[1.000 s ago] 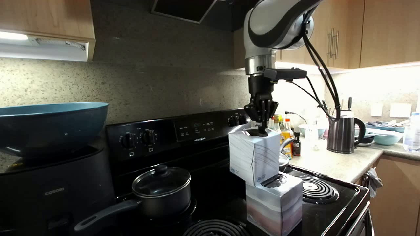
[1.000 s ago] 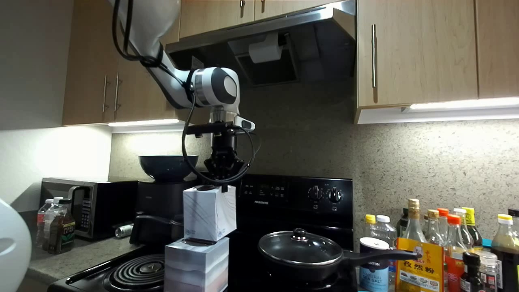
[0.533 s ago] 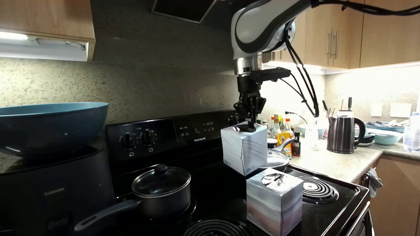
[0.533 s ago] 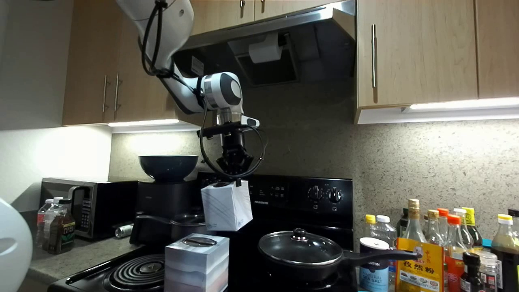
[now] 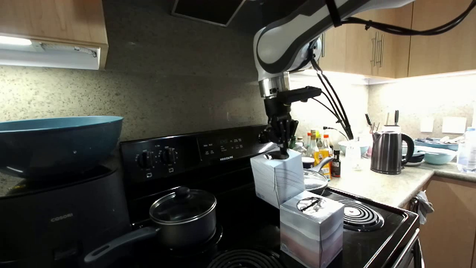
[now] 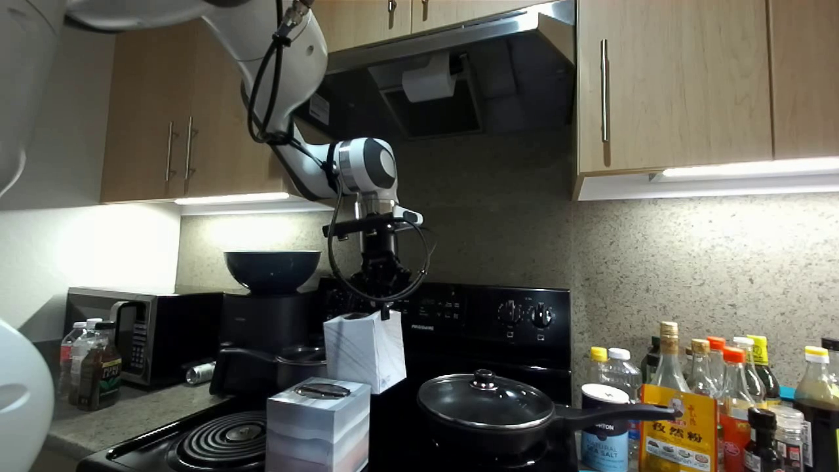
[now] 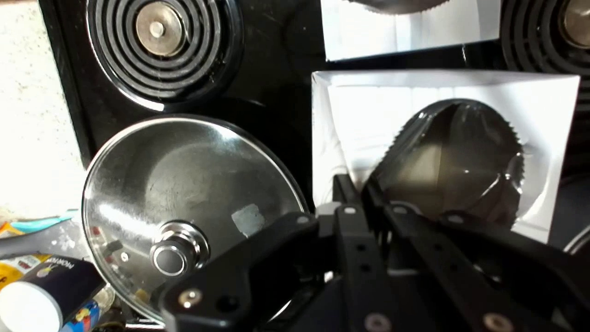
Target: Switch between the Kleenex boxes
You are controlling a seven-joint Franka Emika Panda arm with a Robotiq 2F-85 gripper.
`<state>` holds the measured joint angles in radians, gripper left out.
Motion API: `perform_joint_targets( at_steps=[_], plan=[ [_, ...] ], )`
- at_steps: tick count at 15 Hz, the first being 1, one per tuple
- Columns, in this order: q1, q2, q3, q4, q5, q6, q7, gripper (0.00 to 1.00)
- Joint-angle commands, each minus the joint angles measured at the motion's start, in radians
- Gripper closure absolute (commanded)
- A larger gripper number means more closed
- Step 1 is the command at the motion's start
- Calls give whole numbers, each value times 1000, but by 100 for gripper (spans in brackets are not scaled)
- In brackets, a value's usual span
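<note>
One Kleenex box, pale with thin curved lines, shows in both exterior views (image 5: 277,180) (image 6: 360,351) and the wrist view (image 7: 364,115). My gripper (image 5: 284,150) is shut on its top edge beside the opening; the gripper also shows in the wrist view (image 7: 358,182). One finger is outside the wall and one is in the opening. The box is slightly tilted and appears to hang above the stovetop. The second Kleenex box, with grey and pinkish wavy bands (image 5: 308,234) (image 6: 314,419), stands upright on the stove beside it, partly cut off in the wrist view (image 7: 415,32).
A glass-lidded frying pan (image 6: 485,419) stands close to the held box, its handle toward bottles and spices (image 6: 695,393). A lidded black saucepan (image 5: 187,227) stands on another burner. Coil burners (image 5: 357,214) show nearby. A steel kettle (image 5: 386,152) stands on the counter.
The lined box was directly over the banded box a second ago. My gripper has carried it sideways toward the frying pan and back panel, then lowered it a little. The banded box stays put.
</note>
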<state>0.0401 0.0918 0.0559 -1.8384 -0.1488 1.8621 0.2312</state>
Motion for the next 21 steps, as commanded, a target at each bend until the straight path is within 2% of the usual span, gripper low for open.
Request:
perform_joint_targets(
  at_steps=[1,7,14,15,16,21],
  plan=[
    [-4,34,-16,-12,61,-46,-21,93],
    [8,111,-15,0,89,-38,-48,93],
    [12,171,-26,4,52,-23,-45,93],
    [13,173,-28,3,47,-25,-42,68],
    [13,174,-29,4,45,-25,-45,67],
    [14,165,-34,4,41,-25,-25,37]
  ],
)
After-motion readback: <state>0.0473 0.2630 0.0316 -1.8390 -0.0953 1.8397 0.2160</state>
